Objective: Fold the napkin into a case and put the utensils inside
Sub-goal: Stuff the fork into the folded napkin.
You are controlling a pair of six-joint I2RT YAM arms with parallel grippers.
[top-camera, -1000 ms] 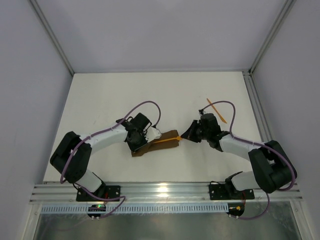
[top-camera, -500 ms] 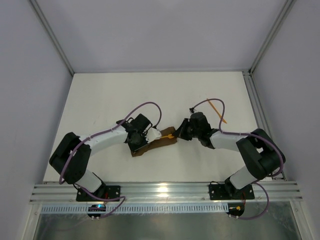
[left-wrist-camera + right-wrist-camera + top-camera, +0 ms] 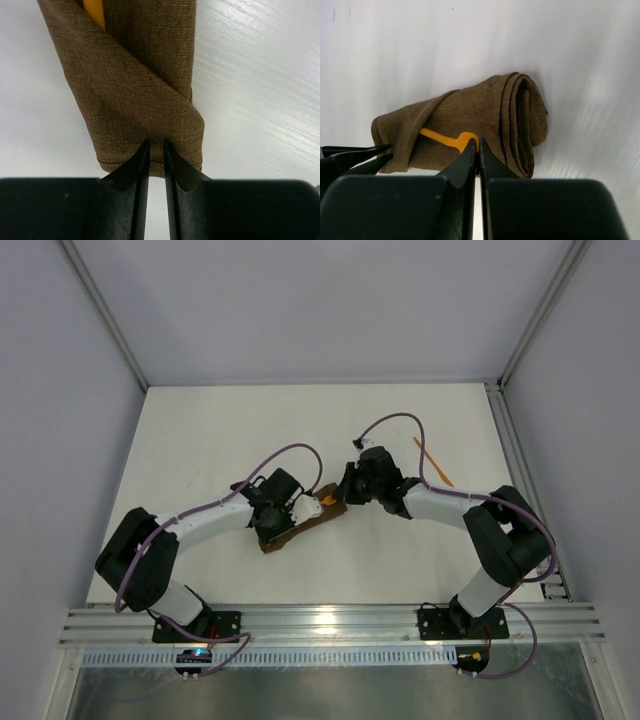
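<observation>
White tabletop [image 3: 200, 440]: case [image 3: 140, 100] folded, left gripper [image 3: 156, 150] pinching its end; right gripper [image 3: 476, 145] closed on utensil [image 3: 442, 138] half inside; other utensil [image 3: 433, 461] lying apart.

On the white table [image 3: 220, 430]: brown case [image 3: 285, 533] at the left gripper [image 3: 312, 506], orange utensil [image 3: 441, 472], maybe a knife, beyond the right gripper [image 3: 343, 495]

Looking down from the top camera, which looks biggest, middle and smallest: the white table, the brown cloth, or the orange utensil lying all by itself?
1. white table, biggest by far
2. brown cloth
3. loose orange utensil, just a thin sliver
</observation>
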